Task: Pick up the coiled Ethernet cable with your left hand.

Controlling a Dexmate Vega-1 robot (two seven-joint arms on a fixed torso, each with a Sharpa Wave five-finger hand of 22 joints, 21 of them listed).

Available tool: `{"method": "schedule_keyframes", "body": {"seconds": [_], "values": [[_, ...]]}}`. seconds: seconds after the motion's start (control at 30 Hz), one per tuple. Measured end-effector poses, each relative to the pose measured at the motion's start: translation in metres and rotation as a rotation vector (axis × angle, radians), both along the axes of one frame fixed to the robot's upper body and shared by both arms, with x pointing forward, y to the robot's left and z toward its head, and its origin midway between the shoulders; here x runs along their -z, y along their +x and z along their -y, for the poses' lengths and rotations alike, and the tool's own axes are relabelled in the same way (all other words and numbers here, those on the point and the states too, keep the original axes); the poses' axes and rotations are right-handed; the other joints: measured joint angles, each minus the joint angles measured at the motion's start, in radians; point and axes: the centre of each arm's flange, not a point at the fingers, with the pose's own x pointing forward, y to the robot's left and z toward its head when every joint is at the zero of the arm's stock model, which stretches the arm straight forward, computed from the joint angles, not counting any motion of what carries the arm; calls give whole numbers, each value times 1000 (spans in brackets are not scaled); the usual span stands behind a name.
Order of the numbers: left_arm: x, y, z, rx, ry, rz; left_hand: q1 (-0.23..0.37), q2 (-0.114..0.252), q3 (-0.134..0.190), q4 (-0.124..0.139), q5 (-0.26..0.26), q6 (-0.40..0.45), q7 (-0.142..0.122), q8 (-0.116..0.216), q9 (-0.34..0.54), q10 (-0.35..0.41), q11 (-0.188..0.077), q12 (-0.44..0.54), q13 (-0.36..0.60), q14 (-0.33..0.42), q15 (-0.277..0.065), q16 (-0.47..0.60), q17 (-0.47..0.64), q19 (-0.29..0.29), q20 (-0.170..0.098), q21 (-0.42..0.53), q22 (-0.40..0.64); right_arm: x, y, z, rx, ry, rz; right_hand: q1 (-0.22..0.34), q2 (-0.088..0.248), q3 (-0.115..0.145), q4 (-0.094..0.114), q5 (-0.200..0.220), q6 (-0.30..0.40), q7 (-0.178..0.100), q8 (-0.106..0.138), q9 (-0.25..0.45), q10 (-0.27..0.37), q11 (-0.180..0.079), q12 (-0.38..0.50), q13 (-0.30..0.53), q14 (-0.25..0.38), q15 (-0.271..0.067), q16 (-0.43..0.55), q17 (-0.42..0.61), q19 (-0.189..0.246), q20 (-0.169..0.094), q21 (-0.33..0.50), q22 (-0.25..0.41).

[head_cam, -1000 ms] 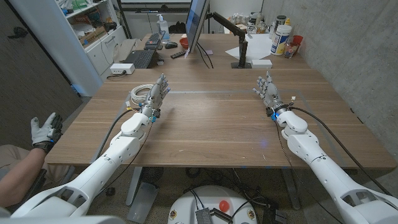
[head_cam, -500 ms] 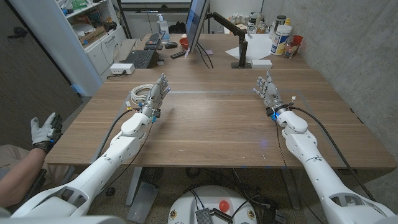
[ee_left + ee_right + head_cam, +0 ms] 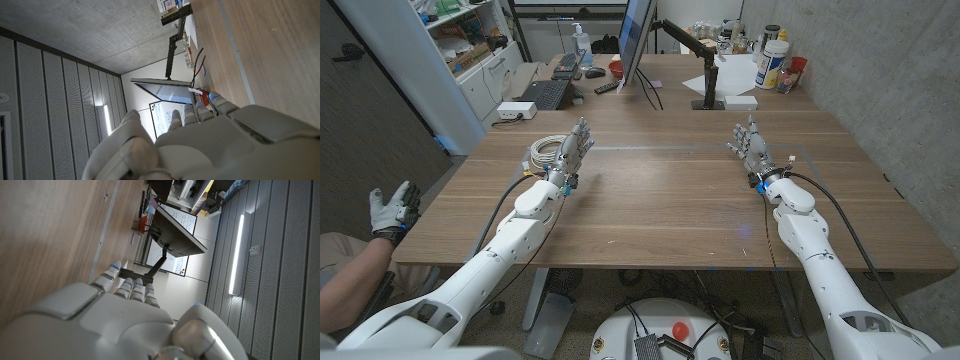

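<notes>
The coiled Ethernet cable (image 3: 546,152), pale grey and wound in loops, lies on the wooden table (image 3: 660,200) near its left edge. My left hand (image 3: 574,153) stands just to the right of the coil with its fingers stretched out and apart, holding nothing; whether it touches the cable I cannot tell. In the left wrist view the palm of my left hand (image 3: 200,145) shows with fingers reaching out. My right hand (image 3: 750,147) stands on the right side of the table, fingers spread, empty. Its palm (image 3: 115,320) shows in the right wrist view.
A monitor (image 3: 635,40) on a stand, a keyboard (image 3: 546,94), a remote (image 3: 607,88), a red bowl (image 3: 616,68) and a white box (image 3: 516,110) stand at the far side. Bottles and a white tub (image 3: 772,64) sit far right. A person's gloved hand (image 3: 392,212) is at the left edge.
</notes>
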Motion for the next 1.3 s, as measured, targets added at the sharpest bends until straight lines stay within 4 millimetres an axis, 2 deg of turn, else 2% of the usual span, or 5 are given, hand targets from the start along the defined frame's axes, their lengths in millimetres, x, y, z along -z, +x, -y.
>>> {"method": "schedule_keyframes", "body": {"seconds": [1.3], "values": [[-6,-8,-4,-15,9,7,0,0,0,0,0,13,-6,4,0,0,0,0,0,0,0,0,0,-6,6,0,0,1,0,0,-1,1,0,0,0,0,0,0,0,0,0,0,-4,3,0,0,0,0,0,0,0,0,0,0]]}}
